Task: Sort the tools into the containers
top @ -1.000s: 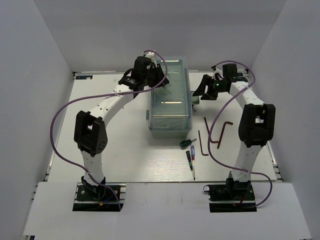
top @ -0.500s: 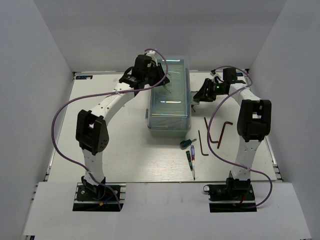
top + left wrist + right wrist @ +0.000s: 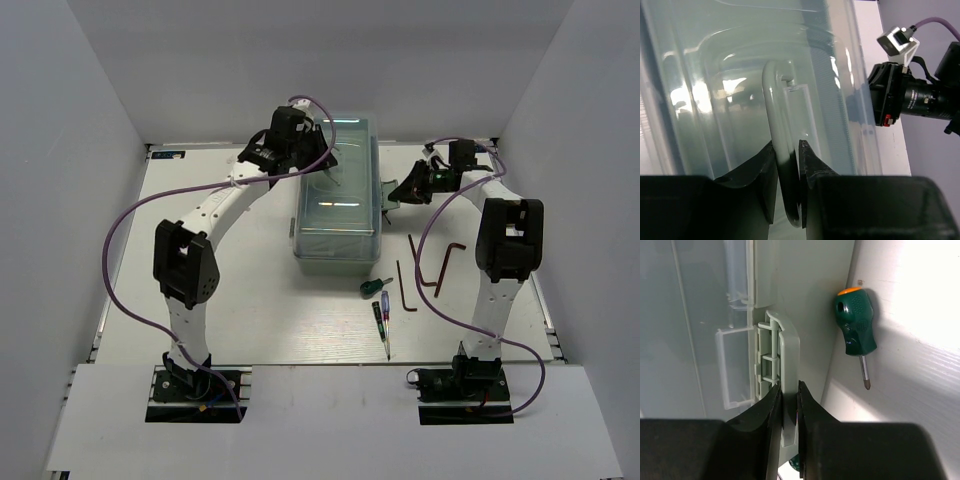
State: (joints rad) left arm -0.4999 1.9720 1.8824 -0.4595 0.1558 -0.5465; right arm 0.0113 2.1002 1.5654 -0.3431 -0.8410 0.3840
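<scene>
The pale mint-green toolbox [image 3: 338, 215] stands closed at the table's middle back, its translucent lid down. My left gripper [image 3: 322, 165] reaches over the lid and is shut on the pale lid handle [image 3: 776, 115], which passes between its fingers [image 3: 766, 165]. My right gripper [image 3: 393, 196] is at the box's right side, shut on the side latch [image 3: 789, 357]. A stubby green-handled screwdriver [image 3: 374, 287] lies in front of the box and also shows beside the box wall [image 3: 855, 325]. Three dark hex keys [image 3: 403, 287] and two slim precision screwdrivers [image 3: 382, 320] lie near the front right.
White walls enclose the table on the left, back and right. Purple cables loop off both arms. The right wrist's camera [image 3: 910, 95] hangs just right of the box. Both arm bases sit at the near edge.
My right gripper has moved in against the box's right side and shut on the latch. My left gripper keeps hold of the lid handle, slightly tighter.
</scene>
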